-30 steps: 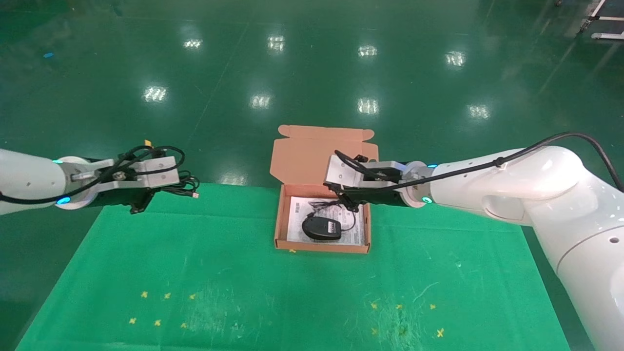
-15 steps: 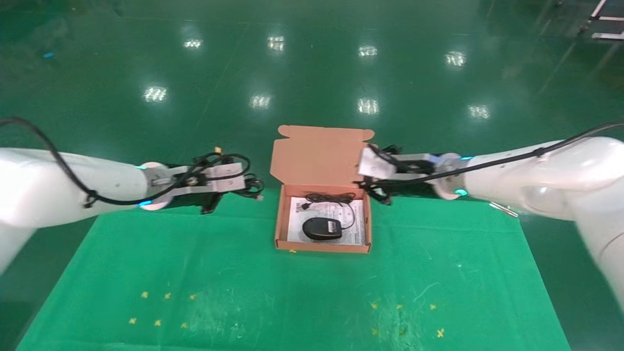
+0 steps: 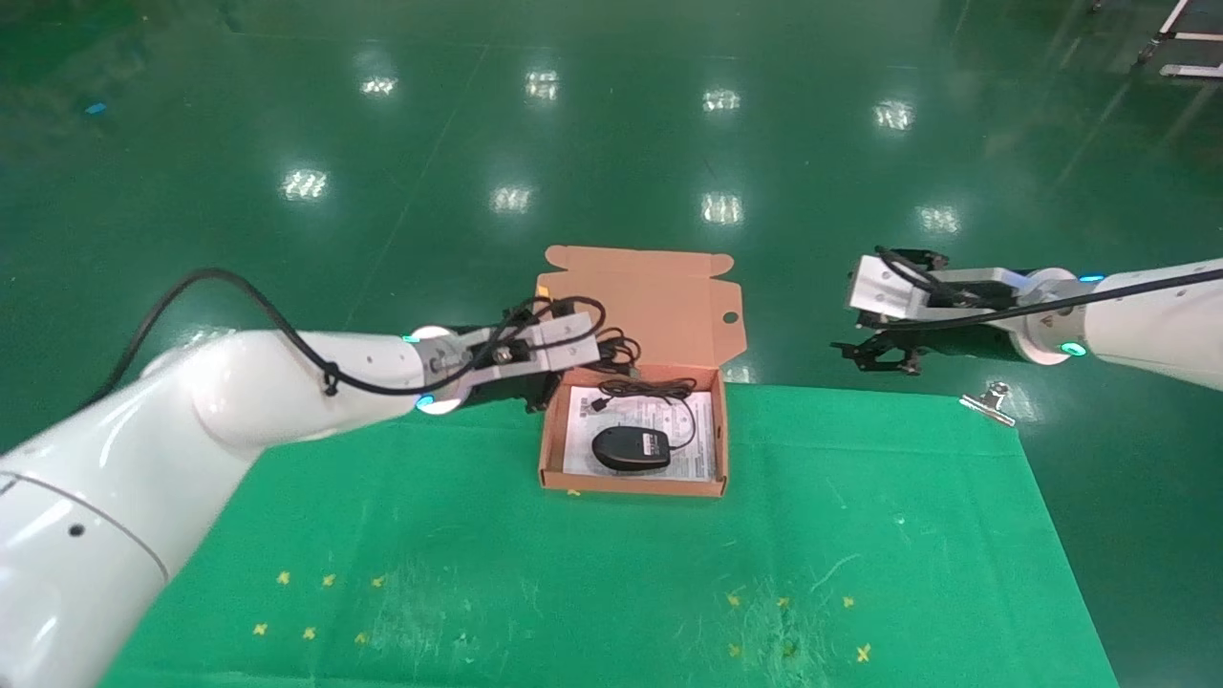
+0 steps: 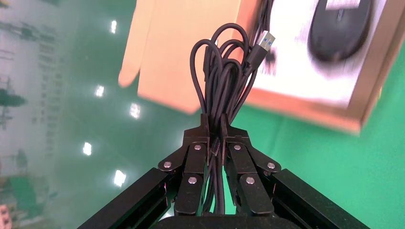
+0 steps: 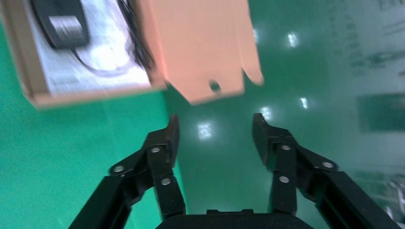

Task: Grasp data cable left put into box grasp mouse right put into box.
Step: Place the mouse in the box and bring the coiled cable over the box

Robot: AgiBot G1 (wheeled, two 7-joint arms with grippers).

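Note:
The orange-brown box [image 3: 548,449] sits open at the far middle of the green mat, lid [image 3: 621,306] up. The black mouse [image 3: 631,447] lies inside on the white sheet, its thin cord [image 3: 659,390] along the far wall. My left gripper [image 3: 585,361] is shut on the coiled black data cable [image 4: 222,81] and holds it at the box's far left corner, above the rim. My right gripper [image 3: 874,352] is open and empty, beyond the mat's far edge to the right of the box. In the right wrist view the box [image 5: 33,95] and mouse [image 5: 59,21] show off to one side.
A small metal clip [image 3: 994,401] lies at the mat's far right corner. Yellow cross marks [image 3: 325,602] dot the near part of the mat [image 3: 860,535]. Shiny green floor surrounds the mat.
My left gripper has carried the data cable rightward from the mat's far left to the box's left corner. My right gripper has drawn back to the right, away from the box.

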